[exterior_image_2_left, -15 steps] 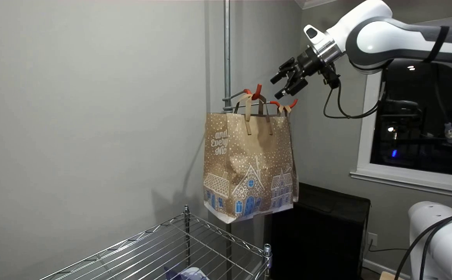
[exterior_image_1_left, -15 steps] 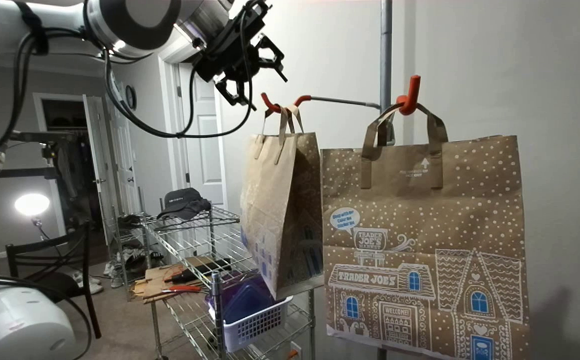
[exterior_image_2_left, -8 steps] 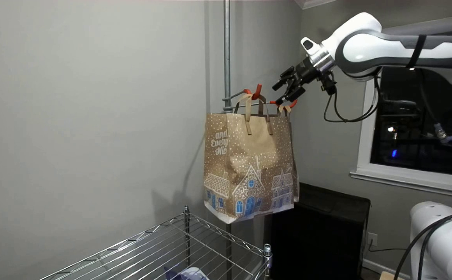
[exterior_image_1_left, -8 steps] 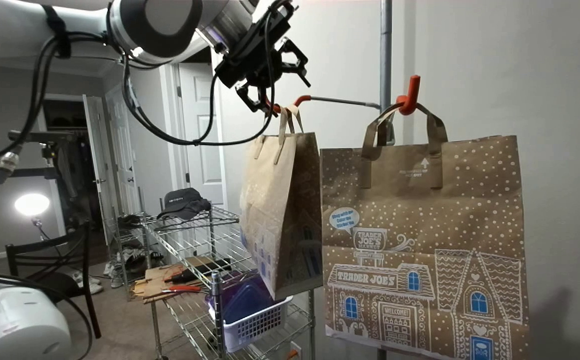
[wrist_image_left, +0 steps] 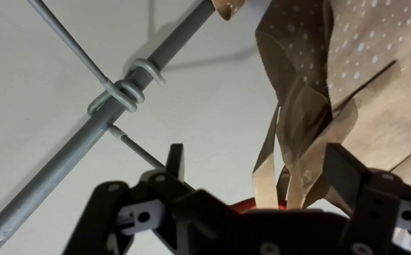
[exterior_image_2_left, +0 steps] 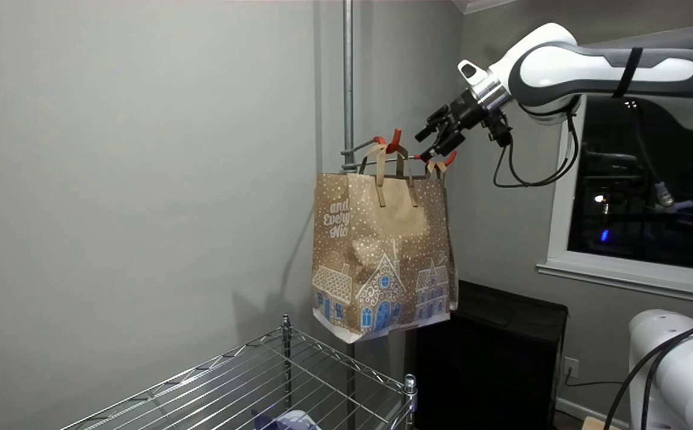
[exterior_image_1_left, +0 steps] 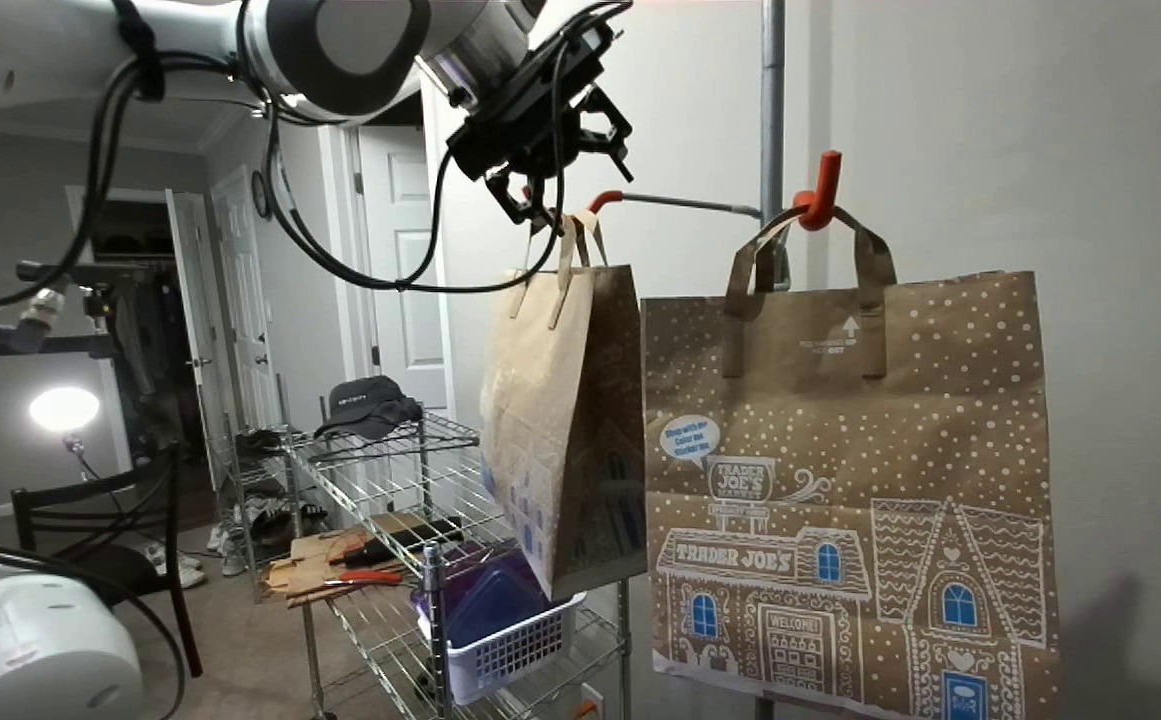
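Observation:
My gripper (exterior_image_1_left: 588,198) stands open close to a red-tipped hook (exterior_image_1_left: 607,199) that carries a brown paper bag (exterior_image_1_left: 550,390). In an exterior view the gripper (exterior_image_2_left: 423,147) hangs just above and right of the bag (exterior_image_2_left: 382,257) in front. Looking from the wrist, wide-apart fingers (wrist_image_left: 345,170) show the bag's paper handle straps (wrist_image_left: 266,184) in the gap, looped over the red hook (wrist_image_left: 242,205). Nothing is gripped. Whether the straps lie within the jaws or beyond them I cannot tell. The gripper body hides most of this hook in the wrist view.
A second paper bag (exterior_image_1_left: 850,480) hangs from another red hook (exterior_image_1_left: 820,192). Both hooks are fixed to a grey upright pole (exterior_image_1_left: 773,100). Below are wire shelves (exterior_image_1_left: 390,500), a white basket (exterior_image_1_left: 510,650) and a black box (exterior_image_2_left: 489,352) near the wall.
The arm has moved toward the bags, rightward and slightly down in an exterior view, bringing the gripper to the hook. Its motion is smaller in the last half second. The bags hang as before.

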{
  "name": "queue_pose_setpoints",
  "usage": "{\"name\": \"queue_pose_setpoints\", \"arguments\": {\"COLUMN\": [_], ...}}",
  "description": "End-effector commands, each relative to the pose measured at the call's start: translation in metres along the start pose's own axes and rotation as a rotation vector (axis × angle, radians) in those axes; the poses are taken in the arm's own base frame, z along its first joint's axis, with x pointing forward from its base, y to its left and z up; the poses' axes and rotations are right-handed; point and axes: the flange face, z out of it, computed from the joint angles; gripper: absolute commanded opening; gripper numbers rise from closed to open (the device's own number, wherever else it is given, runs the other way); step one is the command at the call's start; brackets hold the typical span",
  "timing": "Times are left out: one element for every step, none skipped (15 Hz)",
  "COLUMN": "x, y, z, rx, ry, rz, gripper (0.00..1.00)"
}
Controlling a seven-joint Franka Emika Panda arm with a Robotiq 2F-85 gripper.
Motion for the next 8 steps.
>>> {"name": "queue_pose_setpoints", "arguments": {"x": [0.002, 0.005, 0.008, 0.011, 0.013, 0.015, 0.016, 0.016], "y": [0.002, 0.001, -0.001, -0.002, -0.003, -0.004, -0.004, -0.003], "z": [-0.008, -0.008, -0.007, -0.005, -0.002, 0.003, 0.006, 0.010], "rx": [0.059, 0.080, 0.103, 0.116, 0.131, 0.137, 0.149, 0.149], "ry": [0.024, 0.041, 0.060, 0.067, 0.075, 0.074, 0.077, 0.069], "rz": [-0.036, -0.035, -0.029, -0.026, -0.021, -0.015, -0.004, -0.001], "gripper": [1.00, 1.00, 1.00, 1.00, 1.00, 1.00, 1.00, 1.00]}}
